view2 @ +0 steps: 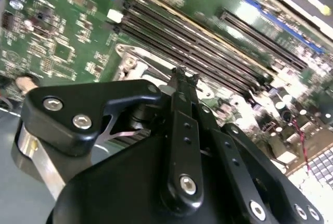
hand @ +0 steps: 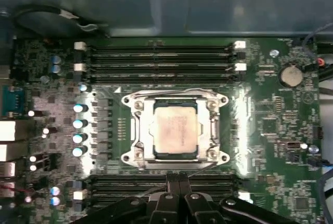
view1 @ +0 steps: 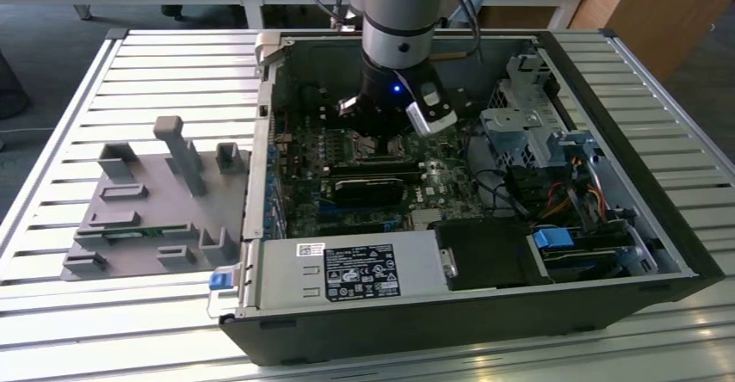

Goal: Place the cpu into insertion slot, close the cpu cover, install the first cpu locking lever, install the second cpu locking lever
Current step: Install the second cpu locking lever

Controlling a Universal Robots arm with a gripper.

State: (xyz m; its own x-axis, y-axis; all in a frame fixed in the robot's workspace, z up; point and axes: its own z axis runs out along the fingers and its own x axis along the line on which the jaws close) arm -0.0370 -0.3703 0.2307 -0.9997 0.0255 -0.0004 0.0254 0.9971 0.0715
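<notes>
Gleaming square cpu (hand: 176,131) under steel cpu cover (hand: 139,130)

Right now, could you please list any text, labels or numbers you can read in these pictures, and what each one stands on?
None reads legibly.
White and black labels on the metal box at the case's front: print too small.
cpu face: markings blurred.
Green circuit board: lettering too small.

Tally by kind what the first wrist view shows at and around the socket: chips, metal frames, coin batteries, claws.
cpu: 1
cpu cover: 1
coin battery: 1
claw: 1
Total: 4
</notes>
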